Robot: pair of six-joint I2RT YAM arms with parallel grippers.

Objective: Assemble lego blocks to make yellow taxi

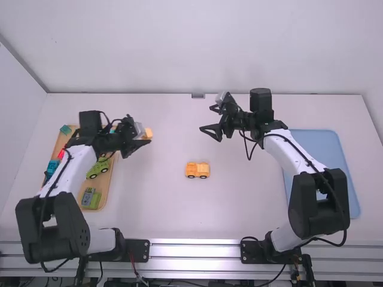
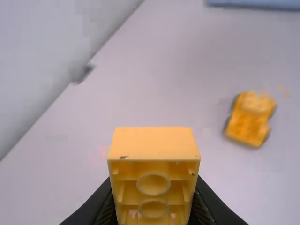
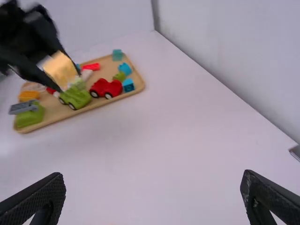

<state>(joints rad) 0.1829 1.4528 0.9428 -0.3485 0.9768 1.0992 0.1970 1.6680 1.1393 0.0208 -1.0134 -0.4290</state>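
One yellow block (image 1: 148, 133) clenched in left gripper (image 1: 145, 139), left of and beyond wheeled yellow base (image 1: 197, 170); left wrist view shows block's hollow side, round plastic tubes inside. Right gripper (image 1: 206, 118) released, textured black fingers wide apart, beyond base. Base sits on smooth white table (image 1: 239, 209). Wooden tray (image 1: 103, 186) left of base; right wrist view shows rounded red car (image 3: 107, 88) on it. Flat blue tray (image 1: 320, 146) right of base.
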